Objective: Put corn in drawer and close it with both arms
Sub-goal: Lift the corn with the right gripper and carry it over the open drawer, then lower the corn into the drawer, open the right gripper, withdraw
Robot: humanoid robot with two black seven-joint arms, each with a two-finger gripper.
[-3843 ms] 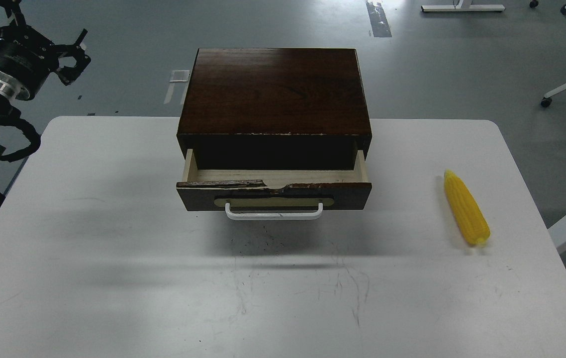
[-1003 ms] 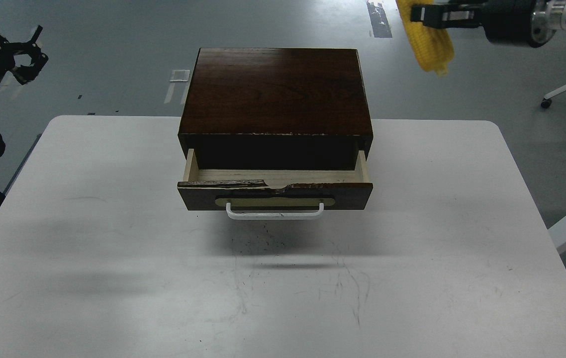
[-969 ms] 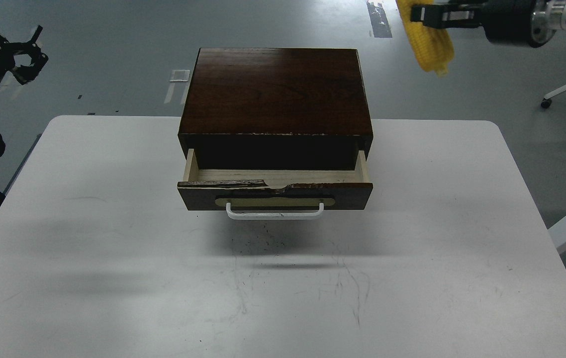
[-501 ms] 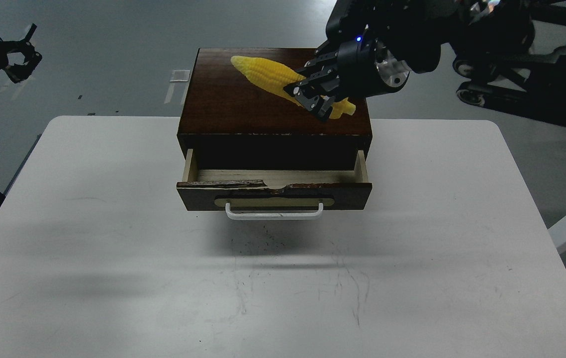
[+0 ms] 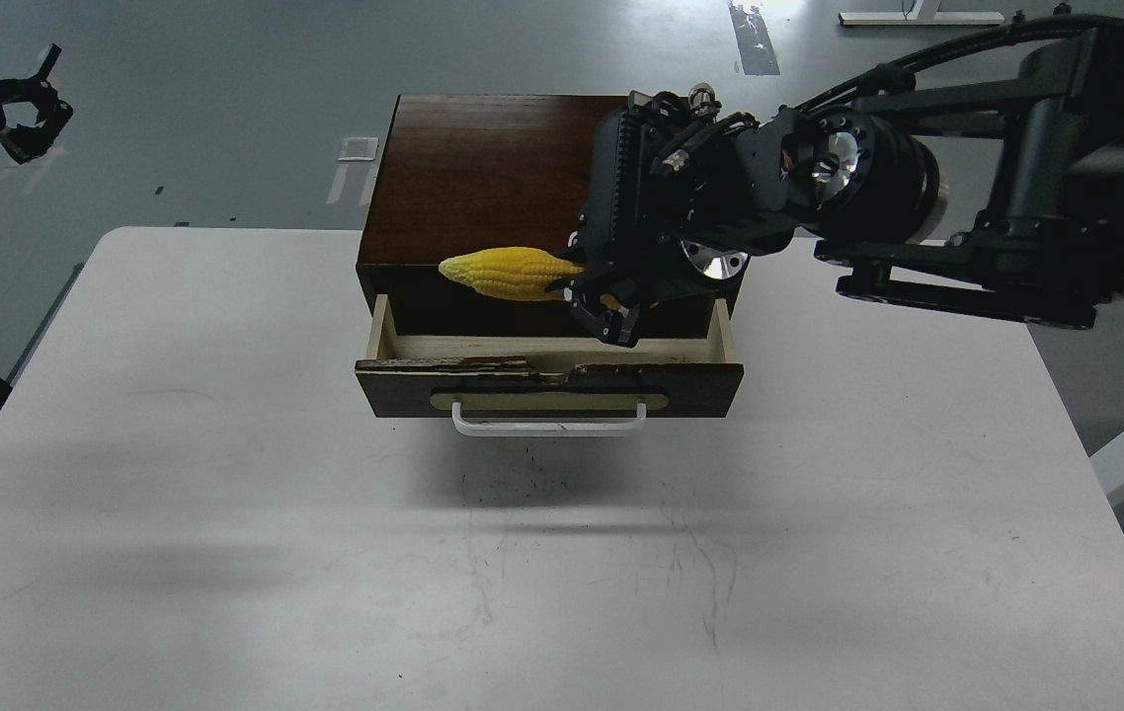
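Right gripper: clamped on the thick end of the corn, hanging over the right half of the open drawer.
Corn: held about level, tip pointing left, above the drawer's opening and not yet inside.
Drawer: pulled partway out towards the near side, pale floor bare, chipped front edge and white handle untouched.
Left gripper: far left, well apart from the box and off the tabletop; prongs spread apart, holding nothing.
Done: corn picked up and brought over the drawer.
Left: lower and release the corn, then push the drawer shut with both arms.
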